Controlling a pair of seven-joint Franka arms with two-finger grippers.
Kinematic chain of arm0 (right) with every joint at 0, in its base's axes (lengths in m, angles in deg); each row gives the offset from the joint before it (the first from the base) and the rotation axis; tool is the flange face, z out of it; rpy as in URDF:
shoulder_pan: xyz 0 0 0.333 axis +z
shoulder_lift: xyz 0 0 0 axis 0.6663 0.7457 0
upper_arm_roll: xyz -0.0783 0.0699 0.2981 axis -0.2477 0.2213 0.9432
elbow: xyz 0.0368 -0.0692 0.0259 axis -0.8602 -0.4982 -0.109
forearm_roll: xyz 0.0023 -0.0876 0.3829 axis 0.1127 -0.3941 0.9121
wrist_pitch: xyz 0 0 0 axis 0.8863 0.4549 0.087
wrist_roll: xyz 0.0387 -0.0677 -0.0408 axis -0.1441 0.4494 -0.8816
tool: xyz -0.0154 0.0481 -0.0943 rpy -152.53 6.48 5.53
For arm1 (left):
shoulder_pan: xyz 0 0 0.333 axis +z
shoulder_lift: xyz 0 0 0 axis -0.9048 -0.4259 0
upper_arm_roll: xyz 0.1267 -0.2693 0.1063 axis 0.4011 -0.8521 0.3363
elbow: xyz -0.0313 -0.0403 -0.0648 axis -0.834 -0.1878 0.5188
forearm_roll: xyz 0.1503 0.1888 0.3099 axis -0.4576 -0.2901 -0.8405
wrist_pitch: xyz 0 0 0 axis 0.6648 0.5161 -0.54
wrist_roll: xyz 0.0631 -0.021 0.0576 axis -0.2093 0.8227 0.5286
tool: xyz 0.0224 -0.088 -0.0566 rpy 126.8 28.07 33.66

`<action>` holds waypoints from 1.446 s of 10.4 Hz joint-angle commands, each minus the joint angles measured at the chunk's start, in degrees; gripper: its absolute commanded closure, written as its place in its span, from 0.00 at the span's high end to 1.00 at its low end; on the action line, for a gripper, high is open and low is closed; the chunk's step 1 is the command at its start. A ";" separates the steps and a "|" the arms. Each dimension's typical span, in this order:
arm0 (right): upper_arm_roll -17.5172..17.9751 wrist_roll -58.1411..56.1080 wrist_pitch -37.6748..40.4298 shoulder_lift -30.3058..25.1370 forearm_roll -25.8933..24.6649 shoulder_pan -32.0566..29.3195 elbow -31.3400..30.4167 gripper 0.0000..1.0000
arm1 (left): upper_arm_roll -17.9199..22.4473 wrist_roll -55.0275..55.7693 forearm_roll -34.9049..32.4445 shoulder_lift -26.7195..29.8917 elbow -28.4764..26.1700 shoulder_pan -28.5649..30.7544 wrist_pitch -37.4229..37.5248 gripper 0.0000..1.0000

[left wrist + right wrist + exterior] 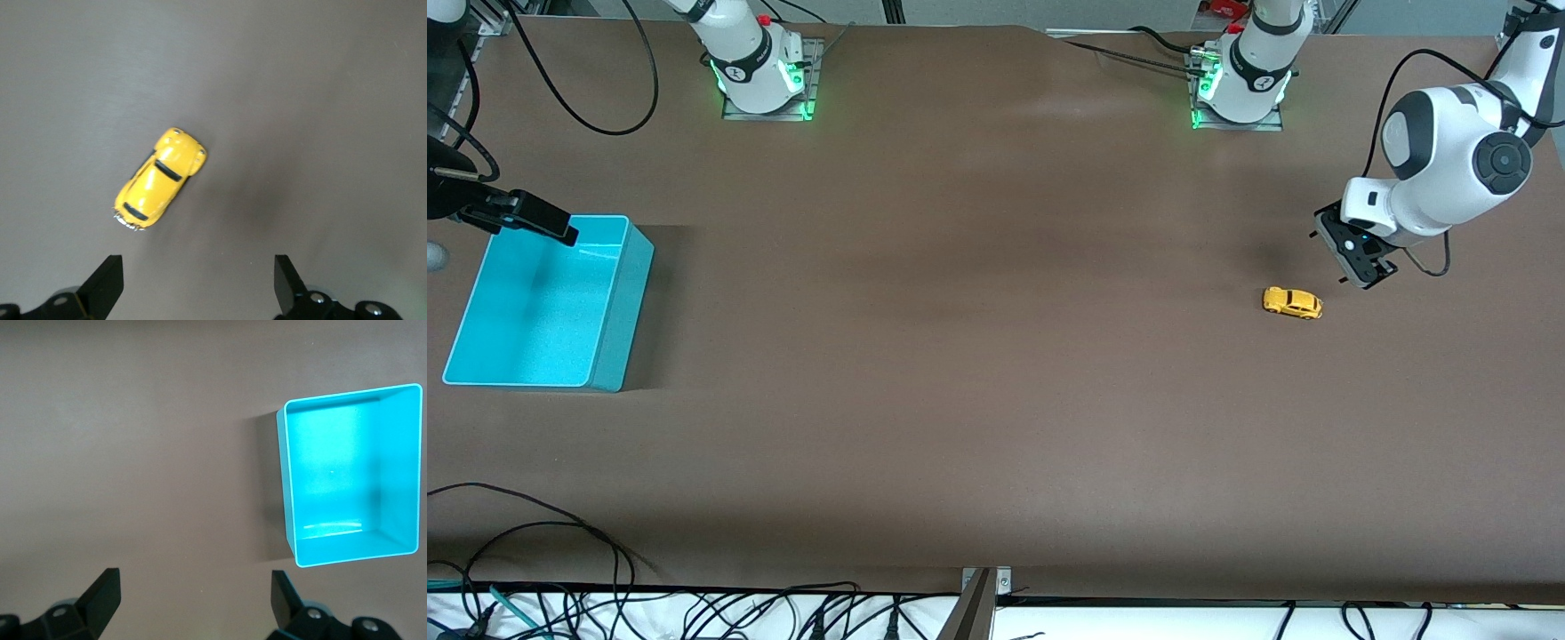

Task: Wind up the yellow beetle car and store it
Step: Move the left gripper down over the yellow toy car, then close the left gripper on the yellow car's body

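Observation:
The yellow beetle car [1292, 303] stands on its wheels on the brown table toward the left arm's end; it also shows in the left wrist view [160, 179]. My left gripper [1359, 258] hangs open and empty over the table just beside the car, not touching it; in its wrist view [198, 283] the car lies ahead of the left part of the gap between the fingers. My right gripper [551, 227] is open and empty high over bare table beside the turquoise bin. In the right wrist view [193, 597] only bare table lies between its fingers.
The turquoise bin [283, 473] is empty and stands at the right arm's end of the table. Both arm bases [760, 71] [1240, 84] stand along the table edge farthest from the front camera. Cables [605, 551] lie along the edge nearest it.

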State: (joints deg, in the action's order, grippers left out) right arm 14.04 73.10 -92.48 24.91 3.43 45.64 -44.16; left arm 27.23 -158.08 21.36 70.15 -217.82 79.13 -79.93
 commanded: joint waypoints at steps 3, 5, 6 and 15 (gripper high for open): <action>0.10 0.44 0.81 -0.15 -0.63 -0.08 0.91 1.00 | -0.40 -20.16 -2.14 -4.62 0.20 0.69 -10.67 0.99; 0.01 0.44 0.81 -0.15 -0.71 0.01 0.91 1.00 | -0.40 -23.36 -4.35 -8.22 0.47 0.69 -16.13 0.99; 0.10 0.53 0.81 -0.15 -0.71 -0.08 0.91 1.00 | -0.40 -23.63 -4.35 -9.55 0.47 0.69 -17.19 0.99; 0.01 0.44 0.81 -0.15 -0.63 -0.08 0.91 1.00 | -0.31 -22.84 -3.38 -16.94 1.96 0.17 -21.32 0.87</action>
State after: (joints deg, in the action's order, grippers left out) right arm 14.01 73.10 -92.47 24.90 3.43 45.64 -44.13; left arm 27.19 -180.31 18.04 54.40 -216.96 79.21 -100.23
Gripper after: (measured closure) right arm 0.000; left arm 0.057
